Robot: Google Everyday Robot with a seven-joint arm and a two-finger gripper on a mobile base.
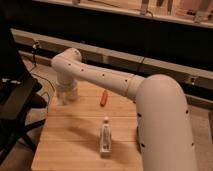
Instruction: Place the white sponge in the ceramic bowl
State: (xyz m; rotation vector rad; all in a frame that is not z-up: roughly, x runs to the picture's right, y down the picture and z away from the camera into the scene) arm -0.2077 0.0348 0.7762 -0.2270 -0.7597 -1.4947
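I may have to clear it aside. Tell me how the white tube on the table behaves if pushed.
The white tube lies flat on the wooden table, so it probably cannot tip, but pushed sideways it may roll. It looks small, likely light, so a nudge could skid it. The gripper is at the table's far left corner, apart from it.

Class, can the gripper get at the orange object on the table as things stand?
Probably yes: the gripper, at the back-left of the table, has only bare wood between it and the orange object.

An office-like lab is showing: black swivel chair (pixel 17 102) sitting at nine o'clock beside the wooden table (pixel 75 137), gripper (pixel 66 94) hanging at ten o'clock.
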